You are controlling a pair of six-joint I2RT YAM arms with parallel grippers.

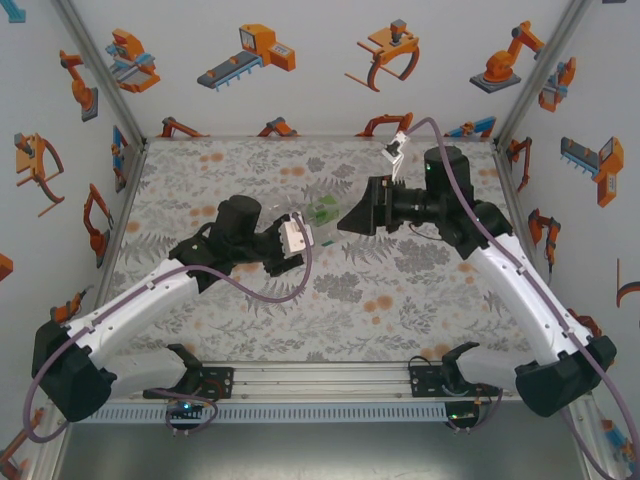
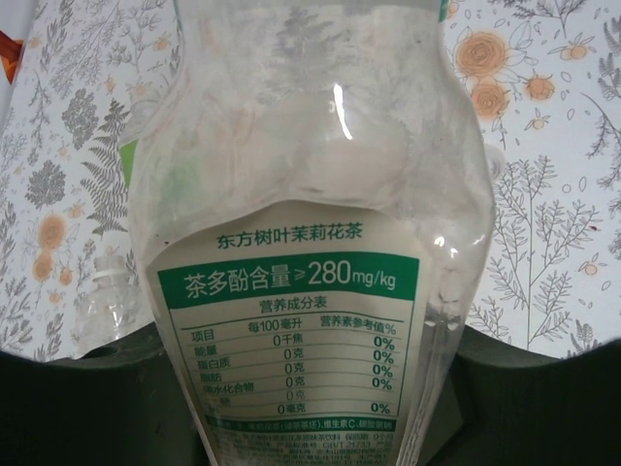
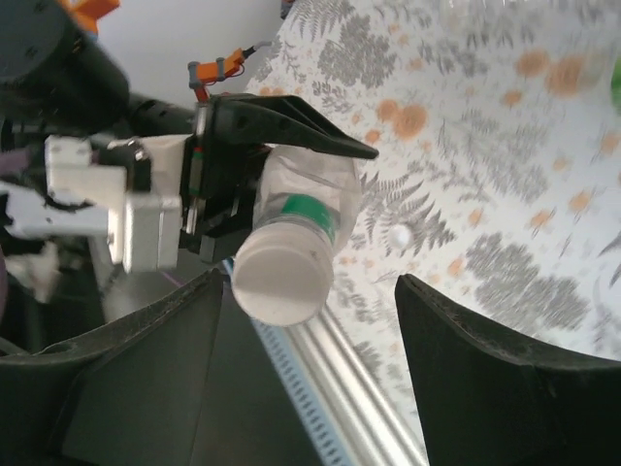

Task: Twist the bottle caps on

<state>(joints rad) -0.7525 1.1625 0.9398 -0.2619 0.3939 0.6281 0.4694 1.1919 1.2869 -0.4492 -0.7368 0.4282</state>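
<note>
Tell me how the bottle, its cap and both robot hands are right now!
labelled bottle, held up off the table, tipped sideways, top toward the right gripper.
white cap, sitting on the bottle's neck; how tight, cannot tell.
left gripper, shut on the labelled bottle.
right gripper, open, the cap just in front of its gap.

The table (image 1: 200,300) wears a cloth printed with grey leaves and orange blossoms. 1 clear bottle (image 2: 105,296) sits on it just left of the left end effector (image 2: 310,408). 1 small white disc (image 3: 401,234) lies beyond the right end effector (image 3: 310,282).
</note>
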